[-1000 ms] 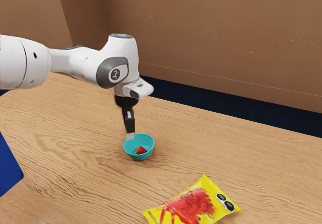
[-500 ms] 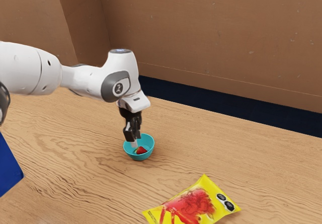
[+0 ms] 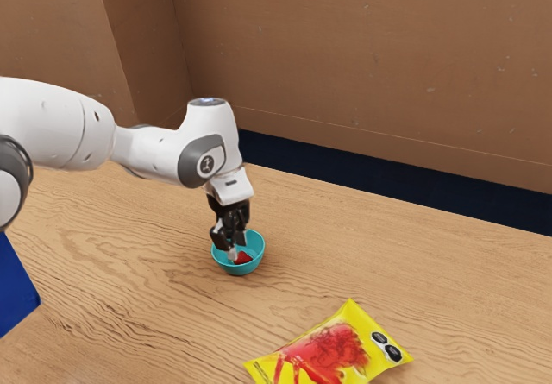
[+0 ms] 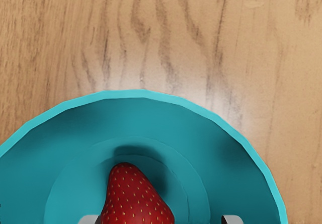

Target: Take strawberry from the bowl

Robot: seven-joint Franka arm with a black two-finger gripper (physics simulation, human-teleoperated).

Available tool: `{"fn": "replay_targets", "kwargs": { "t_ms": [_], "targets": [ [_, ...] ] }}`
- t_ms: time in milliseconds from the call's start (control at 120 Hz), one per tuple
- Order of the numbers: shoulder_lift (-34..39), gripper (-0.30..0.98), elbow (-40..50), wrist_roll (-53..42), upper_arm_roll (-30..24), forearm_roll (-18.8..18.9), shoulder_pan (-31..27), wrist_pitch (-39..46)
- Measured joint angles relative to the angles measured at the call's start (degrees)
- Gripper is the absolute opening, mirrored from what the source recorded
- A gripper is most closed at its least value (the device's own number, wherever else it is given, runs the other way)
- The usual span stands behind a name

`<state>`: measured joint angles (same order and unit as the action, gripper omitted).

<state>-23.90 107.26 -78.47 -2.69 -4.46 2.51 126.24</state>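
Note:
The black gripper (image 3: 237,249) points down into the teal bowl (image 3: 260,256), its two fingers apart. A red strawberry (image 3: 244,258) lies in the bowl, partly hidden by the fingertips. In the wrist view, the strawberry (image 4: 133,199) rests on the floor of the bowl (image 4: 229,133), and both tips of the open gripper (image 4: 161,220) show at the lower edge. The strawberry is between them, close to one tip, with a gap to the other.
A yellow and red packet (image 3: 332,349) lies on the wooden table (image 3: 414,272), away from the bowl toward the exterior view's lower right. A blue object (image 3: 13,289) stands at the exterior view's left edge. Brown walls rise behind the table.
My hand has come down from above the bowl's rim into it and has turned, so both fingers now show side by side. Bowl and packet have stayed in place.

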Motion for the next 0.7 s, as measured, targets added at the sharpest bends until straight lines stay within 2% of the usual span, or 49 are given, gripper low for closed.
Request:
{"fn": "replay_targets", "kwargs": {
  "t_ms": [325,408,700],
  "targets": [
    [-0.9,0.27,-0.2,-3.6,0.1,-0.2,-0.2,0.3],
    [-1.1,0.31,-0.3,-4.2,0.1,-0.1,-0.2,0.4],
    [-1.5,0.23,-0.3,-5.9,0.1,-0.1,-0.3,1.0]
  ]
}}
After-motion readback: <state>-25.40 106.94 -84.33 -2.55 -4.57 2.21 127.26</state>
